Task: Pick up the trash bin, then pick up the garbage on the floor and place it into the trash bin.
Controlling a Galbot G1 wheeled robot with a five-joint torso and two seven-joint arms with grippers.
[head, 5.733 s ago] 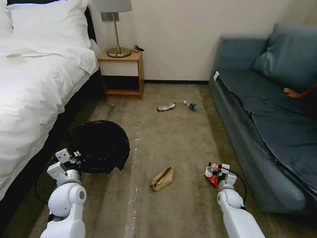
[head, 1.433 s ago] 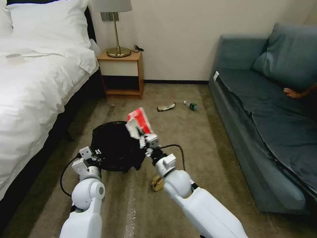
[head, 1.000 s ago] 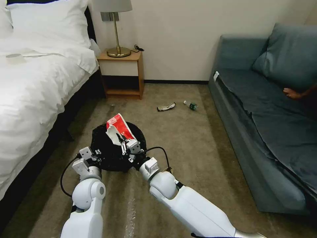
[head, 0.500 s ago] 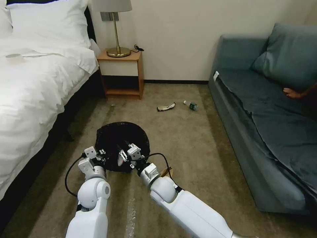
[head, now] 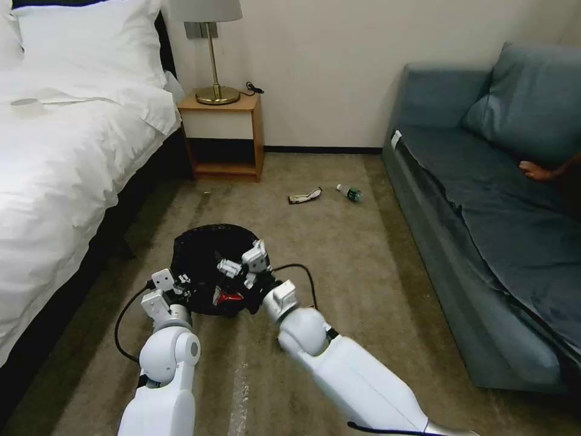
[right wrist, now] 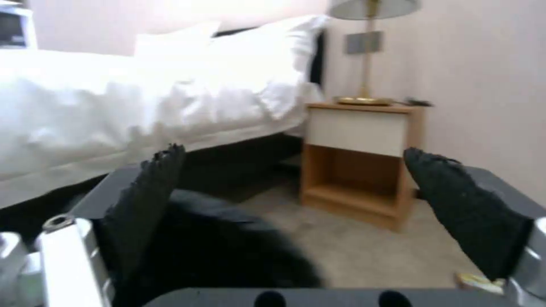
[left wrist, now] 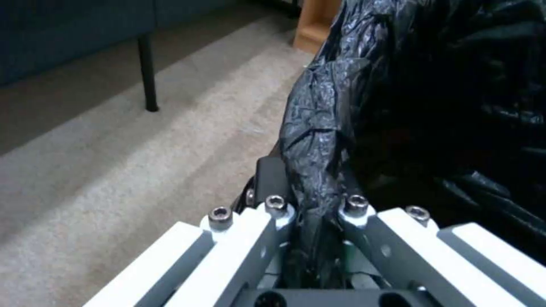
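Observation:
The trash bin [head: 200, 257], lined with a crinkly black bag, hangs low over the carpet in front of me. My left gripper [head: 175, 283] is shut on the liner at the near rim; the left wrist view shows black plastic [left wrist: 318, 140] pinched between its fingers [left wrist: 277, 209]. My right gripper [head: 243, 264] hovers open just above the bin's right side with nothing in it. A red-and-white wrapper [head: 229, 297] lies inside the bin by the near rim. Further garbage, a dark wrapper [head: 304, 196] and a small bottle [head: 350, 193], lies on the carpet farther back.
A white bed [head: 54, 163] runs along the left. A wooden nightstand [head: 225, 136] with a brass lamp [head: 213, 54] stands at the back wall. A blue sofa [head: 484, 200] lines the right side, leaving open carpet [head: 339, 260] between.
My right gripper carried the red-and-white wrapper over the bin, lowered it and let go. The wrapper now lies inside, and the gripper has risen open. The left gripper still holds the rim.

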